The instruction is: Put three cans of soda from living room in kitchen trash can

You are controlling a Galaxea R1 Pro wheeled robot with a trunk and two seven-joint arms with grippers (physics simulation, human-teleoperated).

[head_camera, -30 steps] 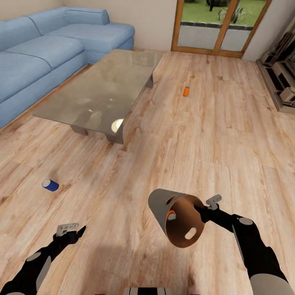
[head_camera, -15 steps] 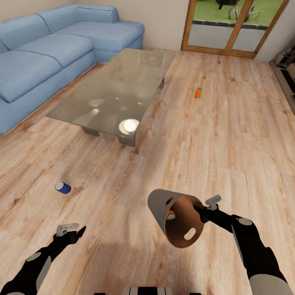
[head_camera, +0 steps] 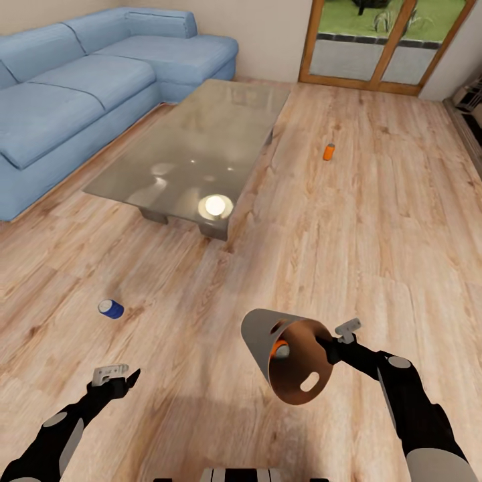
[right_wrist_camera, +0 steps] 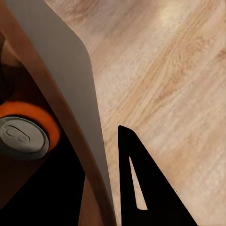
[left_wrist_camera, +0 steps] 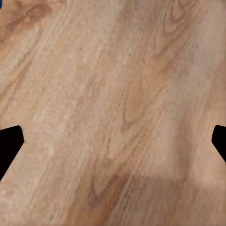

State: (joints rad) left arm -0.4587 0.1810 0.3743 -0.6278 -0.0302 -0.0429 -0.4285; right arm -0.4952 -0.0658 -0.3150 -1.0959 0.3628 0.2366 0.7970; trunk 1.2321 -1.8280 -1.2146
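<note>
Your right tool [head_camera: 326, 346] is clamping the rim of the tash can [head_camera: 264, 333], holding it tilted above the wood floor [head_camera: 375, 254] with its brown-orange mouth facing you. One finger is lying outside the wall and the other inside. An orange can of soda [head_camera: 280, 349] is resting inside the tash can, deep in its narrow end; in the right wrist view its silver top [right_wrist_camera: 22, 136] is facing the camera.

Your left tool [head_camera: 115, 379] is hanging just above the floor, well to the left of the tash can, with its fingers [left_wrist_camera: 9, 146] spread apart and nothing between them.

The blue can of soda [head_camera: 111, 308] is lying on its side on the floor, beyond the left tool and left of the tash can. The second orange can of soda [head_camera: 329, 152] is standing upright on the floor far beyond the tash can, right of the glass counter [head_camera: 194, 150].
</note>
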